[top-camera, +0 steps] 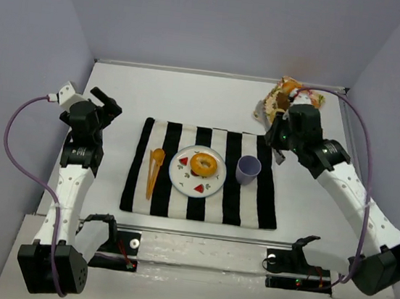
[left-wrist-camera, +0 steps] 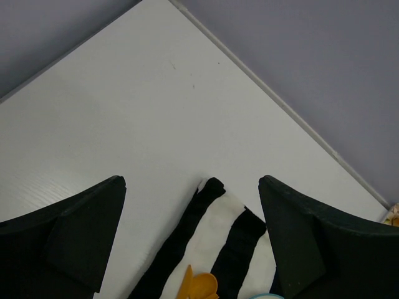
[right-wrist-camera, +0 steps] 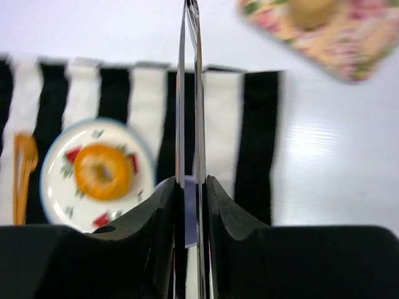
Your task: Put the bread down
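We see the bread (right-wrist-camera: 103, 171) lying on the plate (right-wrist-camera: 56, 199), left of the right gripper (right-wrist-camera: 190, 187) — its fingers pinch thin metal tongs (right-wrist-camera: 190, 93), blades pressed together. The purple cup (top-camera: 248, 170) stands between plate and gripper; a floral dish (right-wrist-camera: 293, 34) lies beyond, to its right. The left gripper (left-wrist-camera: 190, 182) — spread wide — hangs over the bare table left of the striped cloth (left-wrist-camera: 218, 230).

White table (top-camera: 213, 100), matte, walls on three sides. Black-and-white striped cloth (top-camera: 138, 178) lies flat at centre, edges square to the table. Floral-patterned mat or tray (top-camera: 287, 83), can't tell which, at 1 o'clock from the cloth near the far-right corner, apart from it.
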